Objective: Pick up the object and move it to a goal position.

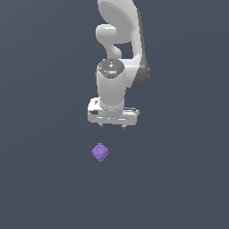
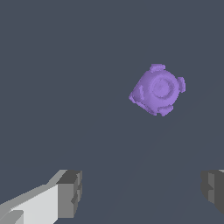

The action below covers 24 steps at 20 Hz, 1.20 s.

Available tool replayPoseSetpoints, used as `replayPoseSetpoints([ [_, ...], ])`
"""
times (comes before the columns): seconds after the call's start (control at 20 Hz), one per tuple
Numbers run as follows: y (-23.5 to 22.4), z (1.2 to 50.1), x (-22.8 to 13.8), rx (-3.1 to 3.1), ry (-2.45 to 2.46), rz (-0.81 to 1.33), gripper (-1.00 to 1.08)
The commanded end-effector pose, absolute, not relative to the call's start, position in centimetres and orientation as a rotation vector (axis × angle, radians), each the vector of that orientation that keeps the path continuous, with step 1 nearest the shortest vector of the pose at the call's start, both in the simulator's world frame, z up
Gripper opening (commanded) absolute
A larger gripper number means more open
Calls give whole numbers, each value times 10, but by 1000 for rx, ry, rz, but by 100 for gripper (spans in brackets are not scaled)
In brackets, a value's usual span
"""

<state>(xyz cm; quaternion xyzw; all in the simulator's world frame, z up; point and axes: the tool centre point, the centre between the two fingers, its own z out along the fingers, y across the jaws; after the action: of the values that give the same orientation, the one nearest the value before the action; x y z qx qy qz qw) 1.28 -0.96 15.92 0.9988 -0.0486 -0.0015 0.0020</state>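
Observation:
The object is a small purple knobbly lump (image 1: 100,152) with little bumps and a ring mark on its face. It rests on the dark grey floor, nearer the camera than the arm in the exterior view. It also shows in the wrist view (image 2: 157,89). My white gripper (image 1: 112,126) hangs above the floor, behind the lump and slightly toward the exterior view's right. The jaws stand wide apart and hold nothing. In the wrist view my gripper (image 2: 142,192) shows two grey fingertips (image 2: 70,192) far apart, with the lump well beyond the gap between them.
A flat dark grey floor (image 1: 44,188) fills both views. The white arm (image 1: 118,44) rises behind the gripper in the exterior view. No goal marker shows.

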Motion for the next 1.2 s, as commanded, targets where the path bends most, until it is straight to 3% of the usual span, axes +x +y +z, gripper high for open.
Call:
replayPoseSetpoints([
  [0.0, -15, 154, 20, 3131, -230, -5, 100],
  [0.65, -54, 111, 70, 3037, -810, -4, 100],
  [1.15, -70, 91, 87, 2966, -1036, 0, 100],
])
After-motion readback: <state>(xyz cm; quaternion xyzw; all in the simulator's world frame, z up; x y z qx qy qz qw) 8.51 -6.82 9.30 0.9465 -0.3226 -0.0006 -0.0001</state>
